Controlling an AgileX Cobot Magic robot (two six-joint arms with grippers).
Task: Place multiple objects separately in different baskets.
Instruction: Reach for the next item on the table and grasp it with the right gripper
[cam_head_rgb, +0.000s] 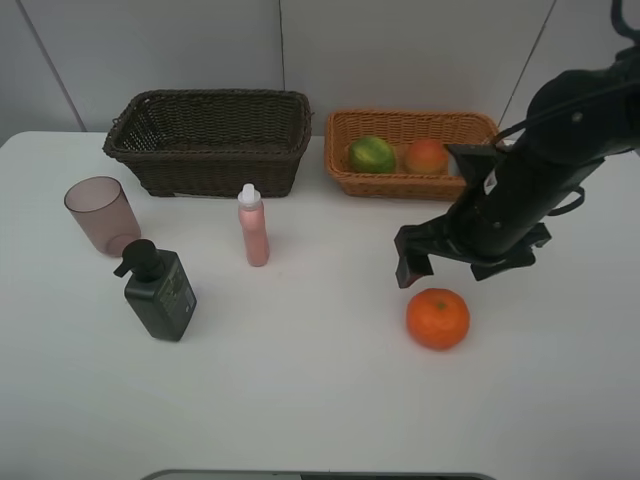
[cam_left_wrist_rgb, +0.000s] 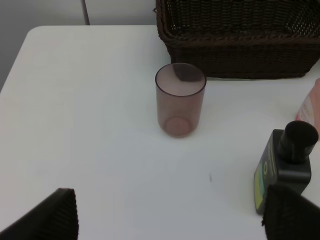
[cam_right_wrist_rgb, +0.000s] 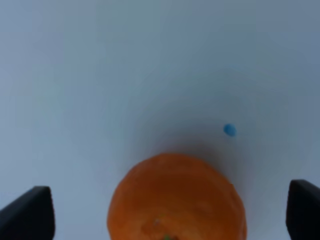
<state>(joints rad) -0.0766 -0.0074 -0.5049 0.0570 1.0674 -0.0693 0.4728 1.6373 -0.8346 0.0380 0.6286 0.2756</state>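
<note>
The right gripper (cam_head_rgb: 413, 268) hangs with jaws spread wide just above the orange (cam_head_rgb: 437, 318), which sits on the white worktop (cam_head_rgb: 300, 380), centred between both fingers and touching neither.

White table (cam_head_rgb: 300, 400), evenly lit; pale grey panelled wall (cam_head_rgb: 410, 50) behind, vertical seams (cam_head_rgb: 281, 45).

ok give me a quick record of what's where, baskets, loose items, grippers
light basket: green round fruit, peach inside
dark basket: nothing seen inside
on table: orange, cup, pump bottle, pink bottle
right gripper: open, over the orange, not gripping
left gripper: open, cup ahead of it
</note>
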